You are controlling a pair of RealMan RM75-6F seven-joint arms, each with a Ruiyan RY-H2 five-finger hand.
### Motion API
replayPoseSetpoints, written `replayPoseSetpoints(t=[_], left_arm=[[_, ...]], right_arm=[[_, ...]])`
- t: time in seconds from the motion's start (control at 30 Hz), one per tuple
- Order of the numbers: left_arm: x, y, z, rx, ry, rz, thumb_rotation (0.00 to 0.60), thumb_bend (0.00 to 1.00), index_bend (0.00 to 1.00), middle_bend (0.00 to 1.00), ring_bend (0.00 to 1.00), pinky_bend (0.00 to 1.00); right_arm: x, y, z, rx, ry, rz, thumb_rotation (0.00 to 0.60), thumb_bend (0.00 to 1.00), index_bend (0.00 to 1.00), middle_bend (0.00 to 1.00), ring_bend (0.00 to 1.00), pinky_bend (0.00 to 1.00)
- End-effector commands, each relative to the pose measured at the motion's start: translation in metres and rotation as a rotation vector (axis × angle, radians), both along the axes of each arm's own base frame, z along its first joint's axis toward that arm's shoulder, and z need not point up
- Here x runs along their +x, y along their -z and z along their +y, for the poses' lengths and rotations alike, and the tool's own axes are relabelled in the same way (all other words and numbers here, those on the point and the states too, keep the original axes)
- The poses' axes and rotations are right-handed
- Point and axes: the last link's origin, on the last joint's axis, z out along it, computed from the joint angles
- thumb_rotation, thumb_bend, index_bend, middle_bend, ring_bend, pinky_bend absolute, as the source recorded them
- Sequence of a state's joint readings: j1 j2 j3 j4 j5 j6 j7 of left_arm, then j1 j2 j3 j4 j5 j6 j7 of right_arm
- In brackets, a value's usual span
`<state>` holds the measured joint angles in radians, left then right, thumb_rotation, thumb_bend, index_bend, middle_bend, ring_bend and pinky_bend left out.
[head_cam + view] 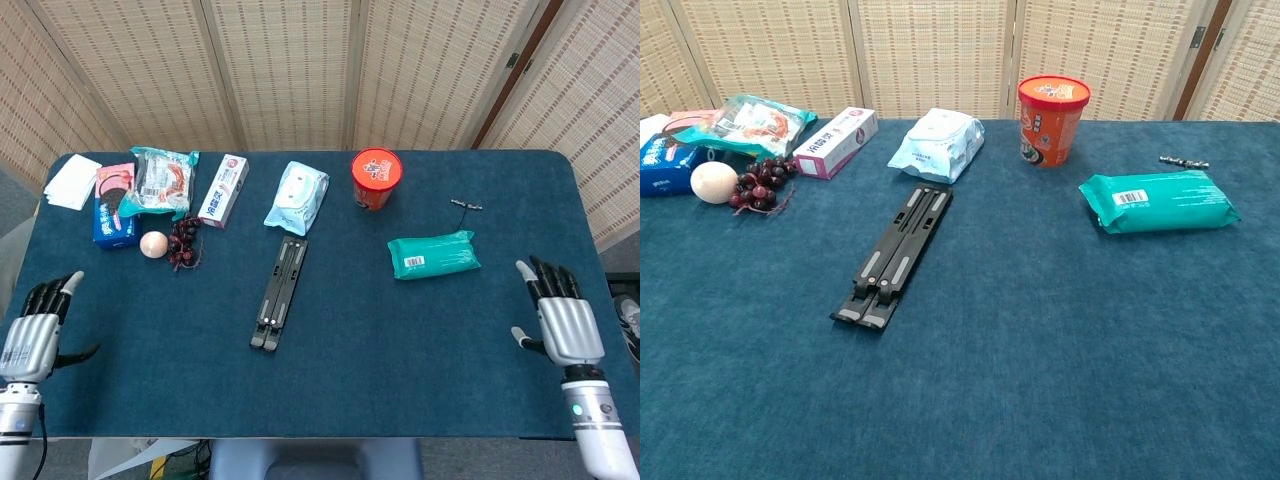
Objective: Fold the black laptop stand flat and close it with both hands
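The left hand (pixel 30 335) hovers at the table's (pixel 330 400) left edge, empty, fingers loosely spread. The black laptop stand (pixel 279 292) lies flat mid-table, both bars side by side, its long axis running near-to-far with a slight tilt. The right hand (pixel 560 318), also empty and fingers apart, hovers at the right edge, roughly as distant.

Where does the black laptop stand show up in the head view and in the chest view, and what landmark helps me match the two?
Head view: the stand lies flat just left of the table's middle, long axis running front to back.
Chest view: the stand lies left of centre, slanting from lower left to upper right.
Shared landmark: the wipes pack sits just beyond the stand's far end in both.
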<state>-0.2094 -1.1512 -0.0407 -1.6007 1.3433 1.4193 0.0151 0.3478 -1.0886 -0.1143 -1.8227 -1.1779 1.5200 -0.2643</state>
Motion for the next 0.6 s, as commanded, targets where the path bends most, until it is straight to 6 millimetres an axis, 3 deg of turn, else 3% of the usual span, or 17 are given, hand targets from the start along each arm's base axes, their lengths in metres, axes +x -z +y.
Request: replayPoseSetpoints(t=[0.03,0.6], left_arm=[[-0.003,-0.004,-0.017,0.013,-0.018,0.019,0.600,0.12,0.00,0.09,0.06,0.05],[0.012,0.002,-0.035,0.003,0.000,0.018,0.600,0.12,0.00,0.09,0.06,0.05]], right_arm=[[-0.005,-0.004,0.013,-0.002,0.010,-0.007,0.600,0.11,0.00,0.00,0.00,0.00],[0.000,-0.015,0.032,-0.025,-0.033,-0.007,0.600,0.09,0.00,0.00,0.00,0.00]])
